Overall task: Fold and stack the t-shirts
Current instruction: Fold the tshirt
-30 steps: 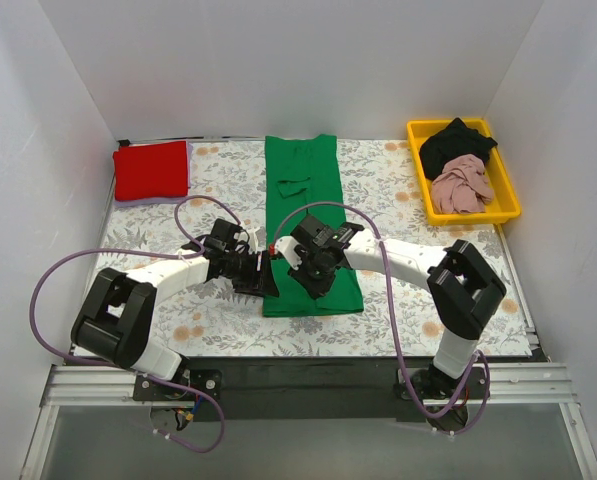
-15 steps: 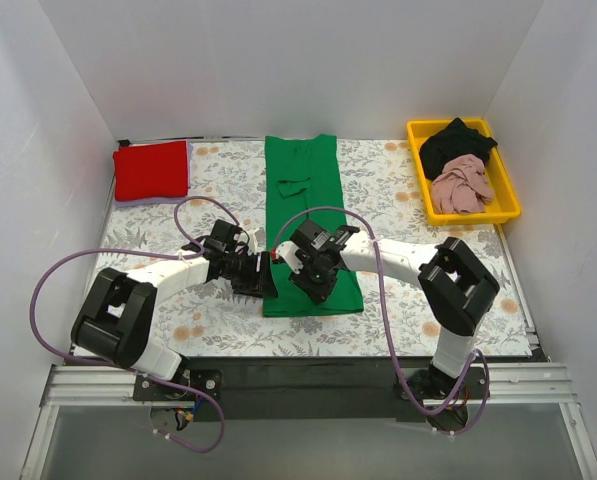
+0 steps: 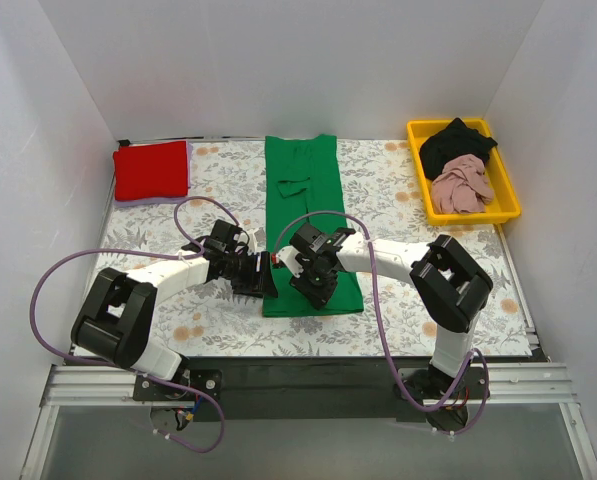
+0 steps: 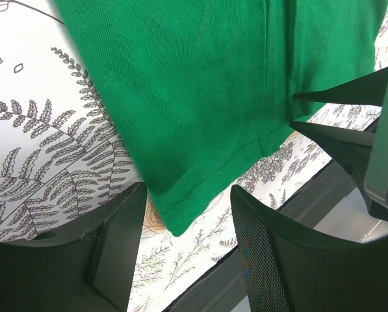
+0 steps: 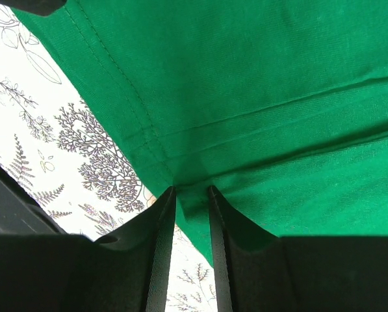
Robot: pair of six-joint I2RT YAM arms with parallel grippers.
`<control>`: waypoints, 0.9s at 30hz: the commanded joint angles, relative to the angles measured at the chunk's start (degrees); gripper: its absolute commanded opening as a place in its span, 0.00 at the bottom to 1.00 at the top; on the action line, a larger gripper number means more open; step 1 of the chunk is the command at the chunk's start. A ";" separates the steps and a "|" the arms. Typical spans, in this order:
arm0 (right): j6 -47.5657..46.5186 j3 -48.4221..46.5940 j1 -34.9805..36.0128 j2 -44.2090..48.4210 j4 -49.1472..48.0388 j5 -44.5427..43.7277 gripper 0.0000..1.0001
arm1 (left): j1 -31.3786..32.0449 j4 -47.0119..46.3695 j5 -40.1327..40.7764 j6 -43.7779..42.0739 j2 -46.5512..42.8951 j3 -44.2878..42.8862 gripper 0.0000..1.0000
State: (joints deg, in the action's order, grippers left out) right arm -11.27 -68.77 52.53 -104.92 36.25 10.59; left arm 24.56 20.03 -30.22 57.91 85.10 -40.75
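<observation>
A bright green t-shirt [image 3: 303, 190] lies folded into a long strip down the middle of the floral cloth. My left gripper [image 3: 260, 276] stands open at its near left corner. In the left wrist view that corner [image 4: 181, 214] lies flat between the two fingers [image 4: 116, 247], untouched. My right gripper [image 3: 316, 286] is low over the shirt's near end, jaws a narrow way apart. In the right wrist view, the hem [image 5: 192, 214] shows in the gap of my right gripper [image 5: 190, 190], lying flat. A folded red t-shirt [image 3: 151, 170] rests at the far left.
A yellow tray [image 3: 468, 216] at the far right holds a crumpled black t-shirt [image 3: 456, 140] and a pink one [image 3: 461, 185]. The floral cloth [image 3: 398, 190] covers the table. White walls close in on three sides. The right gripper's black fingers [image 4: 349, 123] show in the left wrist view.
The right gripper has moved slightly lower over the shirt's near end and its jaws have parted a little. The left gripper has hardly moved.
</observation>
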 commanded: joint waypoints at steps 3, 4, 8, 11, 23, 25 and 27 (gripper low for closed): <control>0.37 -0.22 0.20 -0.63 0.40 1.28 0.29 | 0.14 -0.78 0.33 0.10 -0.46 0.06 0.53; 0.37 -0.22 0.29 -0.63 0.31 1.19 0.25 | 0.14 -0.78 0.33 0.01 -0.37 0.15 0.53; 0.37 -0.31 0.29 -0.63 0.40 -0.48 0.10 | 0.14 -0.70 0.34 0.01 -0.29 0.06 0.53; 0.46 -0.66 0.20 -0.54 0.49 -0.75 0.01 | 0.14 -0.61 0.42 0.01 -0.02 -0.12 0.53; -0.25 -2.95 0.20 5.52 2.16 -0.57 0.01 | 0.14 -0.26 0.60 0.01 0.07 -0.38 0.53; -0.33 -2.77 0.20 6.31 2.42 0.13 0.01 | 0.14 -0.34 0.60 0.10 0.15 -0.29 0.53; -0.16 -2.86 0.20 6.40 2.42 1.36 0.01 | 0.14 -0.34 0.60 0.18 0.42 -0.29 0.53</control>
State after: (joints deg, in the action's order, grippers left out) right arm -10.98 -69.65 52.53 -100.88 37.58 9.76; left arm 24.56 20.05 -29.98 57.91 85.84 -40.75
